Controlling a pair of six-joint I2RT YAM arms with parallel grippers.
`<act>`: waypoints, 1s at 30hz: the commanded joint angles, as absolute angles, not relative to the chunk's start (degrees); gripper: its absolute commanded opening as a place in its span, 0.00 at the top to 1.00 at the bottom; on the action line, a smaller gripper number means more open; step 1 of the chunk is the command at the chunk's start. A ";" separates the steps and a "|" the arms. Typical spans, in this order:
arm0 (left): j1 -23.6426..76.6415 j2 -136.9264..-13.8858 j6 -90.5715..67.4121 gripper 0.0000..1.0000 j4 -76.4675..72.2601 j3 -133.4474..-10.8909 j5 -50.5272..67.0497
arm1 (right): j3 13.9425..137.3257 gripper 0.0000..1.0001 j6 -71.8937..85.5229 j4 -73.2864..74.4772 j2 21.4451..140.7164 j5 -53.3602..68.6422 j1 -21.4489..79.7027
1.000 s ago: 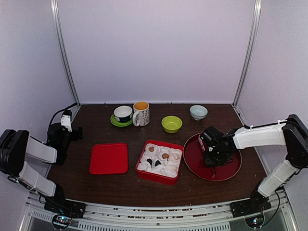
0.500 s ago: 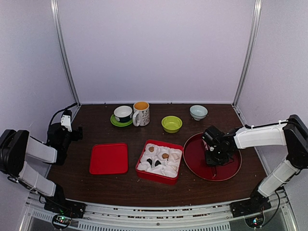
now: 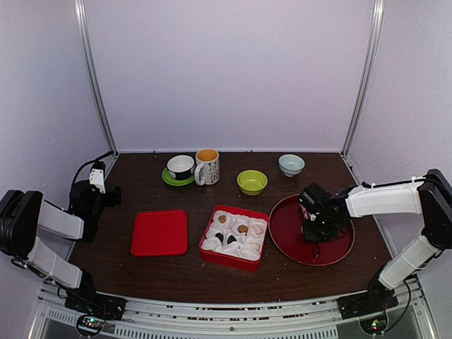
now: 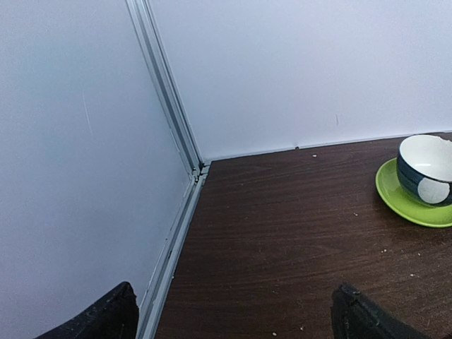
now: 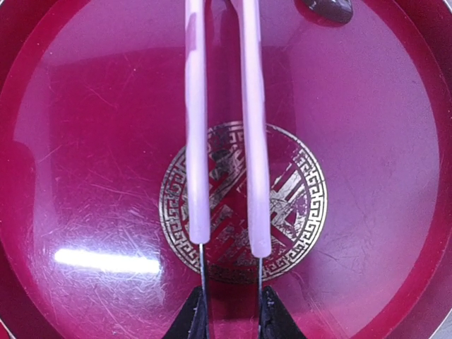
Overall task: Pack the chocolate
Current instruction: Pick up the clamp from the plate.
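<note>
My right gripper (image 5: 229,314) (image 3: 316,229) is shut on the pink-handled tongs (image 5: 198,141), its fingers pressing the two metal arms from outside. The tongs point out over the round dark-red tray (image 5: 92,141) (image 3: 282,233), their tips out of view. One dark chocolate (image 5: 328,8) lies on the tray at the top edge of the right wrist view. The red box (image 3: 233,260) with white paper cups holds tan chocolates (image 3: 222,219) and two dark ones (image 3: 227,239). My left gripper (image 4: 233,321) stands open and empty at the table's far left.
A flat red lid (image 3: 159,232) lies left of the box. Along the back stand a cup on a green saucer (image 3: 181,167) (image 4: 427,169), a mug (image 3: 207,166), a green bowl (image 3: 252,181) and a pale bowl (image 3: 291,164). White walls with metal posts (image 4: 166,92) close the space in.
The right gripper has drawn in on the tongs and shifted slightly to the right over the tray. The left arm has not moved.
</note>
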State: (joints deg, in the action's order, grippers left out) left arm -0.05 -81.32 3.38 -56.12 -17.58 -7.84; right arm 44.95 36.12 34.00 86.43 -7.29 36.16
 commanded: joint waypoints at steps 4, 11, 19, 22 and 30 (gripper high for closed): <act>-0.61 -81.65 3.15 0.02 -59.50 -18.25 -7.44 | 45.08 0.76 35.08 34.56 84.94 -7.16 35.31; -0.61 -81.64 3.16 0.02 -59.45 -18.19 -7.38 | 45.85 0.76 34.07 33.99 86.02 -5.64 33.88; -0.58 -81.65 3.16 0.02 -59.41 -18.20 -7.40 | 46.86 0.70 33.31 32.42 88.10 -4.81 32.43; -0.61 -81.64 3.16 0.02 -59.41 -18.19 -7.44 | 47.32 0.65 32.77 32.20 88.62 -3.80 31.60; -0.56 -81.65 3.16 0.02 -59.45 -18.26 -7.40 | 48.74 0.59 31.98 32.16 90.64 -2.55 30.23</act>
State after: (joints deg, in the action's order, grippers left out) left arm -0.05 -81.32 3.38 -56.12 -17.58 -7.84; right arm 47.46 32.75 32.73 89.60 -2.96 31.05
